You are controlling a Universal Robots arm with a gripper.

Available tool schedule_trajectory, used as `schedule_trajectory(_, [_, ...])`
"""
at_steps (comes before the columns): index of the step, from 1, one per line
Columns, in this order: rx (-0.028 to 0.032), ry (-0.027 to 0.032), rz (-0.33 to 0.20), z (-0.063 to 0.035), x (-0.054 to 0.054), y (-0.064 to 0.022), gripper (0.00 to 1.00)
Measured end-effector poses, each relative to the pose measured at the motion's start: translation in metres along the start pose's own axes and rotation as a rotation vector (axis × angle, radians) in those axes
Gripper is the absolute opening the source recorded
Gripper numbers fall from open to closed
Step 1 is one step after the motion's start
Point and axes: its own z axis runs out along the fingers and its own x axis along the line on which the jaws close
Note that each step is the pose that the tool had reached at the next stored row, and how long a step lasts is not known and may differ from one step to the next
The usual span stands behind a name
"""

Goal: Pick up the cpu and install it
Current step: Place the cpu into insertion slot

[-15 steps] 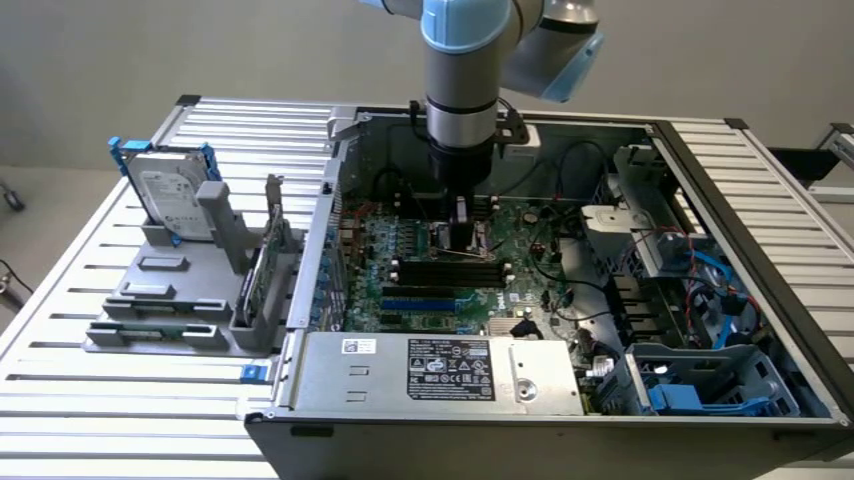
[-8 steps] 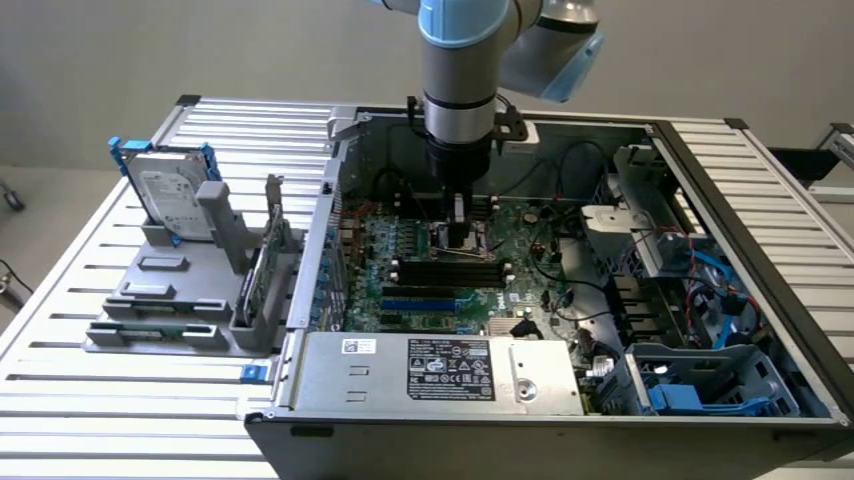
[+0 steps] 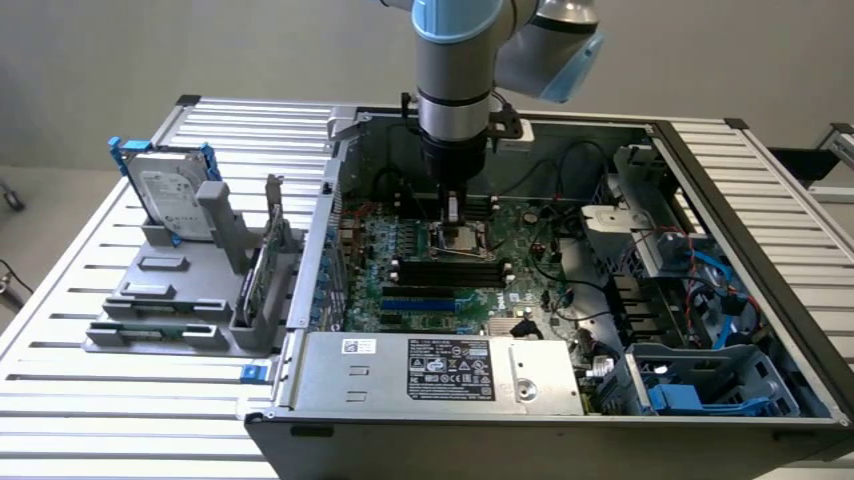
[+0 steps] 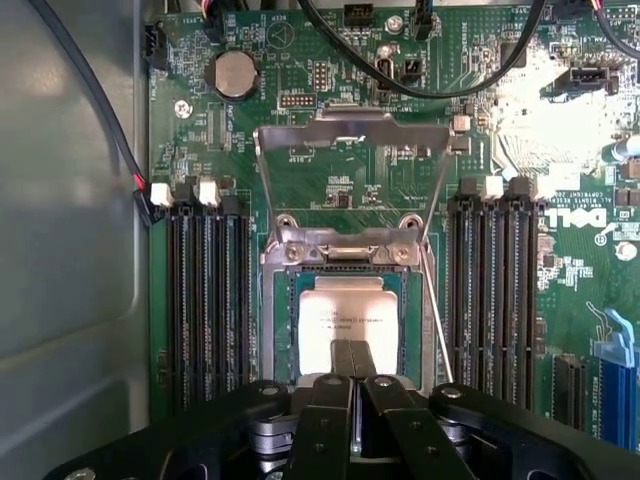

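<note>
- The pincer (image 4: 351, 352) is seen pressed together, with nothing pinched between its tips; it is held low inside the open computer case (image 3: 534, 447), which is set on the slatted bench (image 3: 120, 420).
- The cpu (image 4: 348, 305) is laid flat in the socket (image 4: 345, 258) on the motherboard (image 4: 230, 150), with the load plate (image 4: 350, 130) raised clear of it.
- The closed tips are placed directly over one edge of the chip, touching it or just above it; which of the two cannot be told.
- Seating is judged best done with light, even, vertical pressure, the chip being kept square in the socket and the raised plate left untouched.
</note>
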Motion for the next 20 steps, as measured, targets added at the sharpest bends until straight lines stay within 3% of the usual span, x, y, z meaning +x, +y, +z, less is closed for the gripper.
schedule_trajectory(9, [0.0214, 0.0010, 0.001, -0.0023, -0.004, -0.0126, 0.11])
schedule_trajectory(16, [0.0410, 0.0108, 0.003, -0.0064, -0.005, -0.0238, 0.11])
schedule_trajectory(20, [0.0419, 0.0114, 0.003, -0.0087, -0.005, -0.0250, 0.11])
